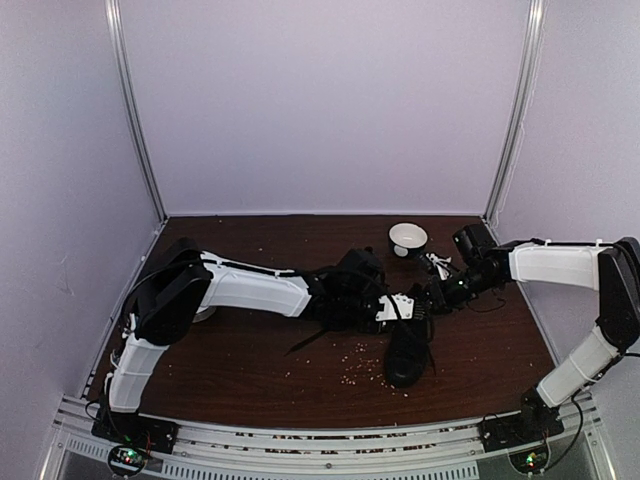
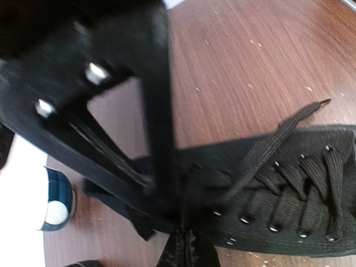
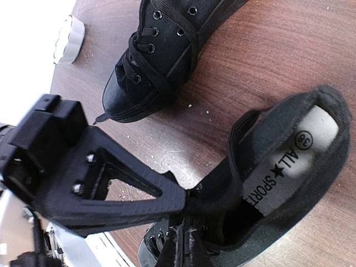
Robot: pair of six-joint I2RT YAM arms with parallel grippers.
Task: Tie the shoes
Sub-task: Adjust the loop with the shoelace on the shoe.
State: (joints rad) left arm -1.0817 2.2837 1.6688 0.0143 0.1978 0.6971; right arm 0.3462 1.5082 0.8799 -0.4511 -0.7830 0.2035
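Top external: black canvas lace-up sneaker (image 1: 405, 358) centre-table, twin (image 3: 161, 50) at its 10 o'clock. Left gripper (image 2: 181, 222), right gripper (image 3: 186, 222) pinched shut at its collar; holding anything? unclear. Limp thin laces (image 2: 289, 128), probably slippery, so grab near tips.

Pairs and singles on the bench (image 1: 250, 375).
Two black shoes: one shoe (image 3: 278, 167), the other shoe (image 3: 161, 50). Two pincers: left pincer (image 2: 182, 222), right pincer (image 3: 186, 219). One white bowl (image 1: 408, 238). One blue-and-white cup (image 2: 55, 200). Pale crumbs (image 1: 365, 350), too many to count.
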